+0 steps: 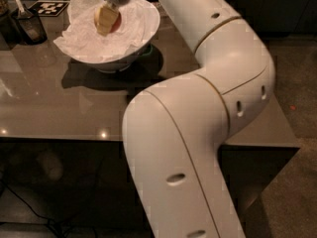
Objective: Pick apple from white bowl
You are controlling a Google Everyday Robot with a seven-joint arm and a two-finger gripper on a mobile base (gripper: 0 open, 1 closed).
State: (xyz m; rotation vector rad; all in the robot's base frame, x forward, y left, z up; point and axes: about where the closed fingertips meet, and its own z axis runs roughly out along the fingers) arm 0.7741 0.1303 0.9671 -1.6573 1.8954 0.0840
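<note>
The white bowl (150, 28), lined with crumpled white paper (84, 41), stands at the back left of the dark table (54, 108). My gripper (107, 19) hangs over the bowl's middle, reaching down from the top of the view. Its yellowish fingers (103, 20) are closed around the apple (116, 25), of which only a reddish patch shows at their right side. The apple is held well above the paper. My big white arm (198, 113) fills the right and centre of the view.
A dark container with a utensil (26, 25) stands at the table's far left. A black-and-white marker tag (47, 7) lies behind the bowl. The table's front edge runs across the middle of the view, with floor to the right.
</note>
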